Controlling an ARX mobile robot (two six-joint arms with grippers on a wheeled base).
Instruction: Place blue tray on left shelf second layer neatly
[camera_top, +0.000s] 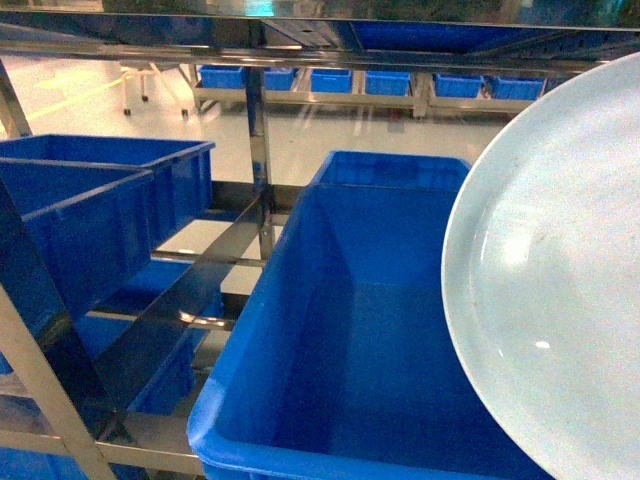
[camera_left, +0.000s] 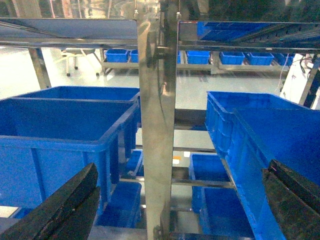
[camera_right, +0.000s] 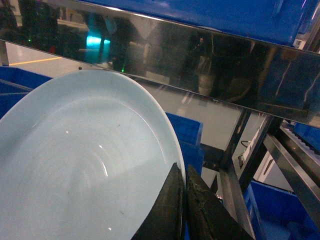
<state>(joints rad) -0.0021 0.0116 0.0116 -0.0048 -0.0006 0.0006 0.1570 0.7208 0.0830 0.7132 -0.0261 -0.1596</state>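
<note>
Pale blue tray (camera_top: 555, 290) close against the head camera, tilted nearly on edge, filling the right of that view above a big deep-blue crate (camera_top: 350, 340). Glossy, with a low rim and a few dark specks on its face. Pinched at the rim by the right gripper (camera_right: 184, 200), dark fingers (camera_right: 167, 207) pressed together on the edge, one on either side of it. Held in the air, not resting on any shelf. Just above and behind it in the right wrist view, a reflective steel rail (camera_right: 200, 65) with another blue crate on top.

Left gripper (camera_left: 175, 210) spread wide, two black fingers (camera_left: 65, 207) at the lower corners of its view, nothing between them. Straight ahead of it, a shiny upright steel post (camera_left: 157, 125) and a cross rail (camera_left: 70, 32) above. Left of the post, the left shelf second layer (camera_top: 165, 310), apparently already carrying two deep-blue crates (camera_top: 90, 215) one behind the other, though the tier's own surface hardly visible. More blue crates (camera_top: 390, 82) on low racks far off across the pale floor.
</note>
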